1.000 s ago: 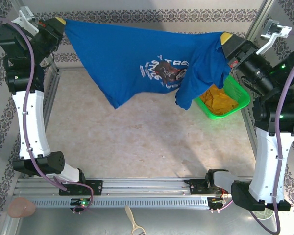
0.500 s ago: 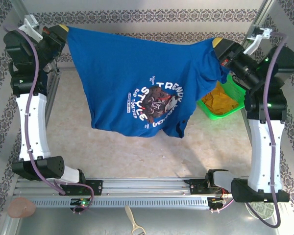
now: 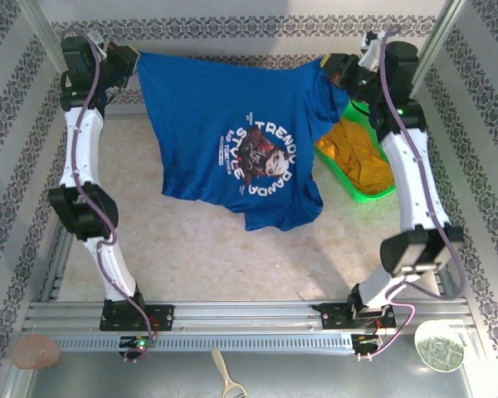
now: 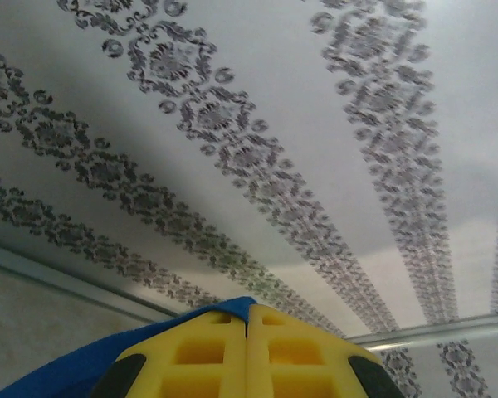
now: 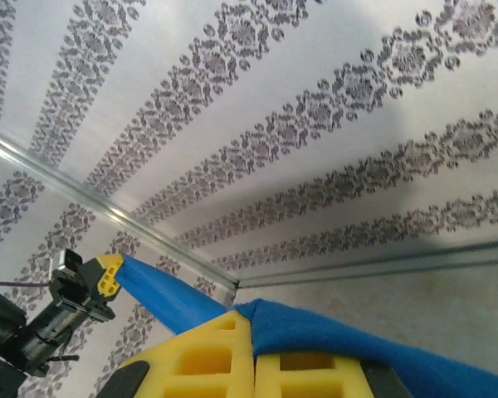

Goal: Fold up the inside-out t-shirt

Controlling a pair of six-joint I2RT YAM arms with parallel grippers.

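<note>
Left arm (image 3: 79, 157) and right arm (image 3: 407, 178) reach high (far back), jaws pinching the t-shirt (image 3: 216, 116).

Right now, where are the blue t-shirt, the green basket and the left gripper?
blue t-shirt (image 3: 224, 99): top external view, plain fabric above the print.
green basket (image 3: 372, 196): top external view, near rim.
left gripper (image 4: 247, 319): left wrist view, seam between its shut fingers.

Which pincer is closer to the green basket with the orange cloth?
Right. The right pincer grips one corner of the blue shirt close by the green basket's far end. The left pincer grips the opposite corner, across the table from it.
</note>
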